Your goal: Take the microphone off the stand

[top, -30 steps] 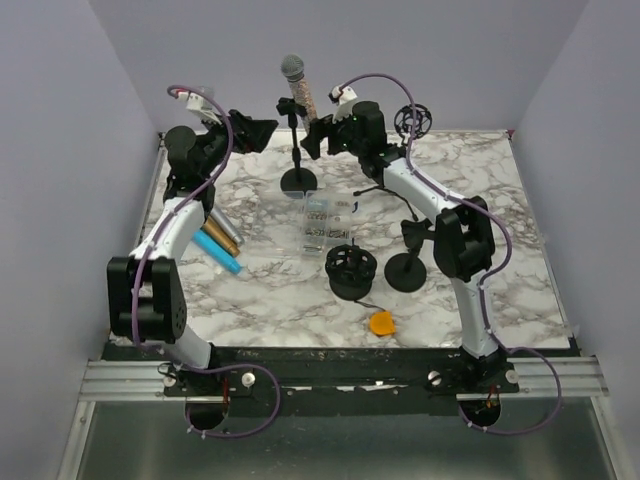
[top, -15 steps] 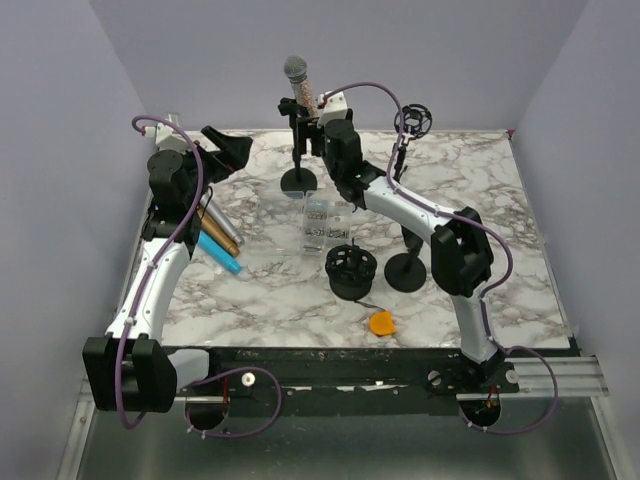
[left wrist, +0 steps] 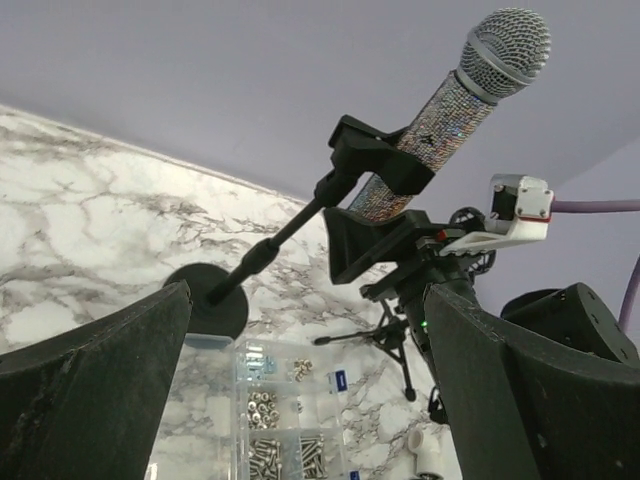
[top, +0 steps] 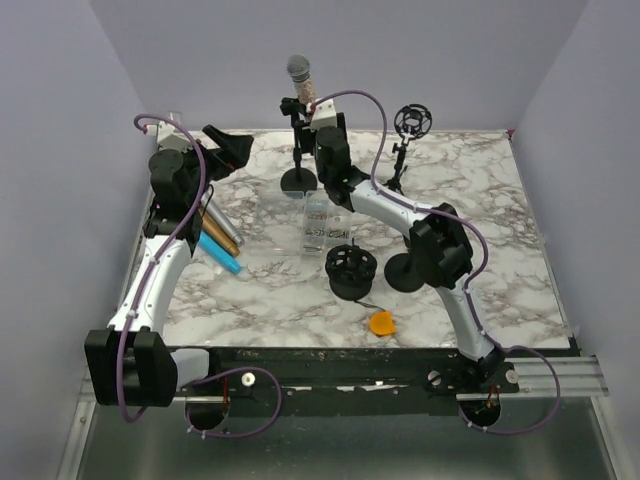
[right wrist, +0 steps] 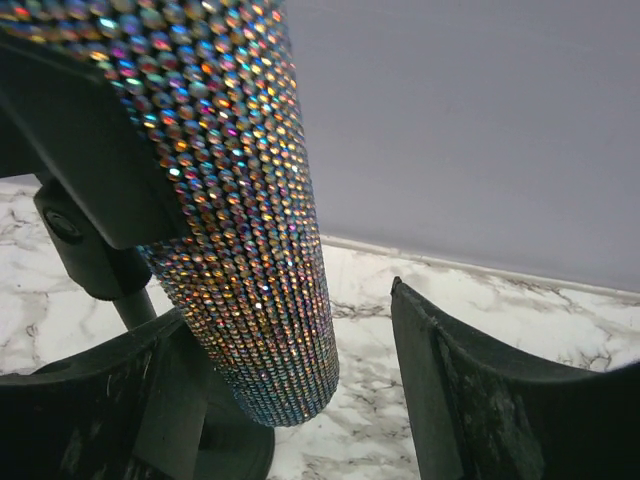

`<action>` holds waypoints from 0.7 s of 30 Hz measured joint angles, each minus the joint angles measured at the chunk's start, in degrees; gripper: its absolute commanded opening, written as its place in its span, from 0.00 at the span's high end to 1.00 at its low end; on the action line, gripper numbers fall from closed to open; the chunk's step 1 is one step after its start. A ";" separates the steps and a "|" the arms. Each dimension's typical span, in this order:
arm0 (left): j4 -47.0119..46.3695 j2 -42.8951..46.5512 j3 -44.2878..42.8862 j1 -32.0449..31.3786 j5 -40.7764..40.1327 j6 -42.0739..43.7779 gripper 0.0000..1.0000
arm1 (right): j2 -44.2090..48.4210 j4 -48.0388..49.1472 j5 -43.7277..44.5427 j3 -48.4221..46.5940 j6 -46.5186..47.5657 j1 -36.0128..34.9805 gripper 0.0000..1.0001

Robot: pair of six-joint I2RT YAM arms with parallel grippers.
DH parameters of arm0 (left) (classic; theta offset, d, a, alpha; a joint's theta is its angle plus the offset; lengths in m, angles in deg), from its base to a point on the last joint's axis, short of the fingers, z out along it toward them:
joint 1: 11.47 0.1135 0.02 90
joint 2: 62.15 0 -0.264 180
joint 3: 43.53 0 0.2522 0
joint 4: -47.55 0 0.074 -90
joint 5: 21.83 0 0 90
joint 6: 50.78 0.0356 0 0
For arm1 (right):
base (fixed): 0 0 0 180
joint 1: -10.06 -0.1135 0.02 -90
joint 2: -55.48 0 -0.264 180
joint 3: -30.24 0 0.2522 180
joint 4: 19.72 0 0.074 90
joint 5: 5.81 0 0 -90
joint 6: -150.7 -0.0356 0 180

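Near the left edge of the marble table (top: pixel 480 200) lie a few gold and blue tubes (top: pixel 220 245), side by side. Above them, toward the far left corner, the left gripper (top: pixel 232 150) hangs with its jaws spread wide and nothing between them, facing the stand.

The microphone (left wrist: pixel 440 110), its body covered in glitter and its head a silver mesh, sits tilted in the clip of the black stand (left wrist: pixel 270 250), whose round base rests near the middle of the far edge. Just on the near side of that base is a clear compartment box (top: pixel 318 222); the left wrist view shows metal screws sorted into its cells.

The right gripper (right wrist: pixel 285 310) is at the microphone's lower end with one finger on each side of it. Its jaws are apart, with a visible gap on one side, so they are not clamped.

Further right a black round cage piece (top: pixel 350 268) sits near the table's centre, an orange piece (top: pixel 381 322) lies by the near edge, and a small tripod (top: pixel 405 150) stands by the far edge
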 measured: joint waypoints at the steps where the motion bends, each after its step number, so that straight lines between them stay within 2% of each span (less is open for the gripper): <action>1: -1.40 -0.44 0.00 0.00 0.79 0.04 0.01 | -0.15 0.50 -0.02 0.00 0.46 -0.02 0.46; 5: -9.73 -4.31 -0.02 0.02 6.19 0.48 0.02 | -0.22 2.32 -1.36 0.31 2.29 -0.11 0.73; 9: -18.10 -10.29 -0.33 0.02 12.98 3.23 0.02 | 0.22 5.46 -6.19 2.75 3.96 0.33 0.81; 13: -23.32 -18.08 -4.66 0.20 21.22 6.86 0.03 | 0.79 5.60 -14.75 3.54 5.11 1.55 0.99; 21: -35.19 -30.82 -9.38 1.09 33.07 14.23 0.04 | 1.49 3.89 -31.15 3.63 5.22 5.95 0.99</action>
